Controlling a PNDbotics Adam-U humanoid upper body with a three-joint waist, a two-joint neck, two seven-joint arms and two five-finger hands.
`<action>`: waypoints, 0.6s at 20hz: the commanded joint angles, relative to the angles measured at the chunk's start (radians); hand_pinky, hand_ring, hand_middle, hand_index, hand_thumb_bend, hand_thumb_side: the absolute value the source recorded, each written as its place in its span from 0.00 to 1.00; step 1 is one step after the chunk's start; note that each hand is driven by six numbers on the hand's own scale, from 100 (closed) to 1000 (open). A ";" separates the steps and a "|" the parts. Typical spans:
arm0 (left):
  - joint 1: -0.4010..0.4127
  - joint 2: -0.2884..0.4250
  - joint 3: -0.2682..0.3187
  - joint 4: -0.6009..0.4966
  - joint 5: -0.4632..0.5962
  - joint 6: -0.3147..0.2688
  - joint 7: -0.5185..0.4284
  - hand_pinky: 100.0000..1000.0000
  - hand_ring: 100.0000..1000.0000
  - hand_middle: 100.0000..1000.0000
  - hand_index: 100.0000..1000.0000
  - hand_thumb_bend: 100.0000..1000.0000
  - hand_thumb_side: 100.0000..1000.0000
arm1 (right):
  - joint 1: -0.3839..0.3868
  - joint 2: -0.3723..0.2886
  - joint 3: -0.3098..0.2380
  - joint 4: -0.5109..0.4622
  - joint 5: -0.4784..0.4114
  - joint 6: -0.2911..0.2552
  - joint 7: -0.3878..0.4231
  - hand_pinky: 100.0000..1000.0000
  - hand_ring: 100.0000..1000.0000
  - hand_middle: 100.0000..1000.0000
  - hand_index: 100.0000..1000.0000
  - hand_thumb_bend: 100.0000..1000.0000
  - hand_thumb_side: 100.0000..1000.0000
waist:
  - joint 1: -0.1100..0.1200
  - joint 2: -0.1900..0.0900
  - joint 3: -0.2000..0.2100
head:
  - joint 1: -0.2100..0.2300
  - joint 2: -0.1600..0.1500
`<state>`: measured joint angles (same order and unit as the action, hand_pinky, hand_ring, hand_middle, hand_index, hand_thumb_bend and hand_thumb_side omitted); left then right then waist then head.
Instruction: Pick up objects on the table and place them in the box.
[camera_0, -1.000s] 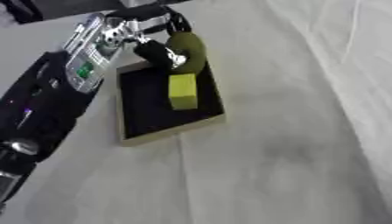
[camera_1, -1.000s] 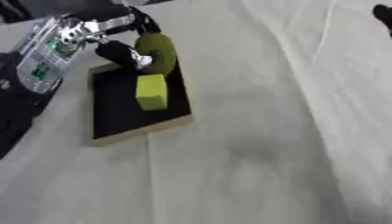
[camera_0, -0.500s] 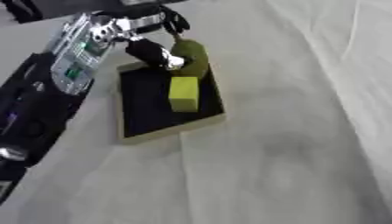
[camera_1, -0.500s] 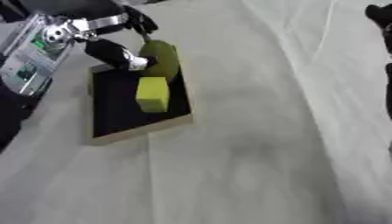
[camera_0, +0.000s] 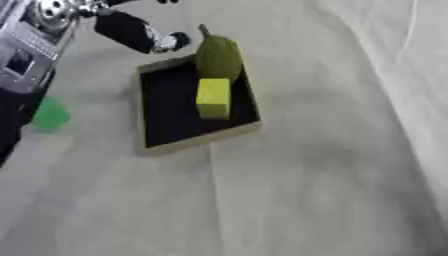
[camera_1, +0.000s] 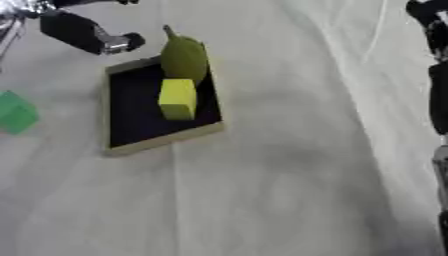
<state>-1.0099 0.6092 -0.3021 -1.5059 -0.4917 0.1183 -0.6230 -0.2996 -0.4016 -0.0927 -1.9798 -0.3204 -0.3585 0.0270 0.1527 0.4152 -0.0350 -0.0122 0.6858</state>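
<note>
The olive-green pear-shaped fruit (camera_0: 218, 57) leans on the far rim of the shallow black tray-like box (camera_0: 171, 112) beside the yellow block (camera_0: 213, 97), apparently just released, since the left hand (camera_0: 140, 35) holds nothing, fingers seemingly relaxed, while a small green cube (camera_0: 50, 114) waits outside.

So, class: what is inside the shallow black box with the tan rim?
A yellow block and a green pear-shaped fruit at the far edge of the box. The floor beneath them is hidden.
</note>
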 joint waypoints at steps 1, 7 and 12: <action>0.018 0.088 0.039 -0.049 0.015 0.019 0.013 0.90 0.84 0.77 0.89 0.34 0.37 | 0.000 -0.026 -0.011 -0.020 0.006 -0.006 -0.007 0.88 0.95 0.55 0.79 0.00 0.60 | -0.014 -0.046 0.011 | -0.011 0.005; 0.134 0.184 0.060 -0.059 -0.010 0.037 0.045 0.91 0.85 0.79 0.90 0.44 0.36 | 0.012 -0.029 -0.013 -0.020 0.007 -0.015 -0.013 0.88 0.95 0.55 0.79 0.00 0.59 | -0.034 -0.057 0.038 | -0.022 0.004; 0.221 0.244 0.072 -0.077 -0.014 0.030 0.053 0.92 0.86 0.80 0.91 0.51 0.37 | 0.022 -0.028 -0.014 -0.020 0.010 -0.023 -0.013 0.88 0.95 0.55 0.79 0.00 0.59 | -0.051 -0.061 0.049 | -0.027 0.000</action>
<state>-0.7802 0.8002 -0.2521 -1.5645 -0.5026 0.1483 -0.5765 -0.2722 -0.4095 -0.0984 -1.9798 -0.3172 -0.3758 0.0135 0.1188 0.3921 0.0131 -0.0369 0.6865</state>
